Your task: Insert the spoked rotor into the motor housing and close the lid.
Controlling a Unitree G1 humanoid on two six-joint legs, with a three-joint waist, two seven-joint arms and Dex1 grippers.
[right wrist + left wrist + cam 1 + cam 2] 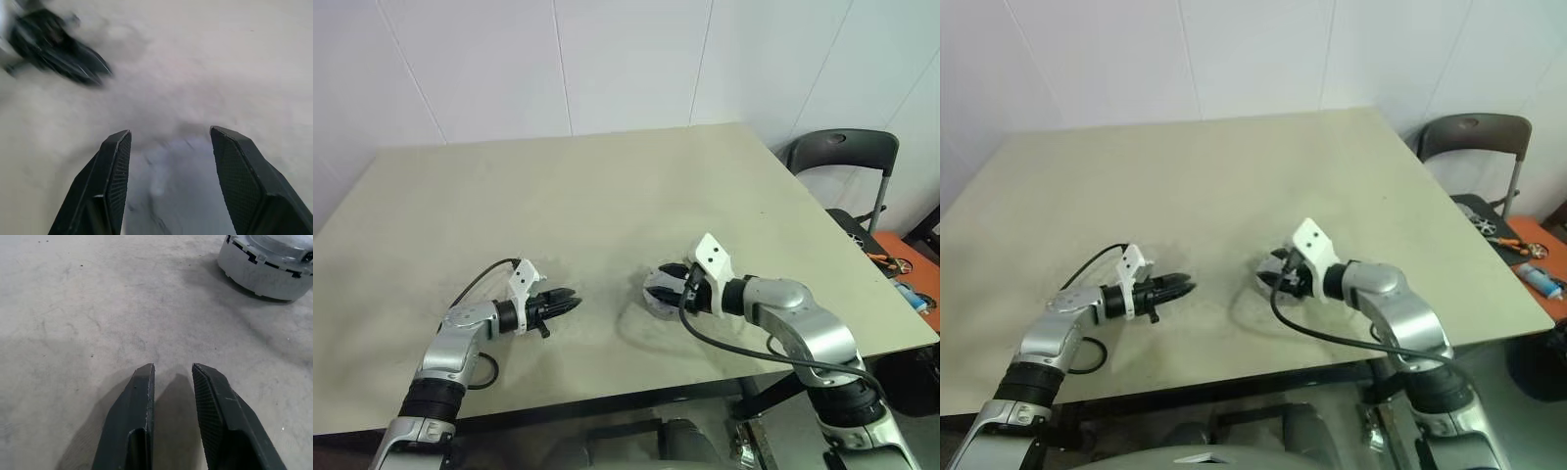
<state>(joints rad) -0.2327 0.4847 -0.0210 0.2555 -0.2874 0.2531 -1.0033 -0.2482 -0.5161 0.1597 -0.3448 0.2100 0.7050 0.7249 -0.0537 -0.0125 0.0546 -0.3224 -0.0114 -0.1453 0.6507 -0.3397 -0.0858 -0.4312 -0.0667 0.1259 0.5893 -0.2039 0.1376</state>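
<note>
The motor housing, a short silver cylinder with dark notches under its rim, stands on the table right of centre and is also seen at close range. A smooth grey lid seems to lie on top of it. The spoked rotor is hidden. My right gripper hovers at the housing's top from the right, open, with nothing between its fingers. My left gripper rests low over bare table to the housing's left and points at it. Its fingers stand a narrow gap apart and hold nothing.
The beige table stretches wide behind both arms. A dark folding chair stands past its right edge, with small tools on an orange surface beside it. A black cable hangs under the right forearm.
</note>
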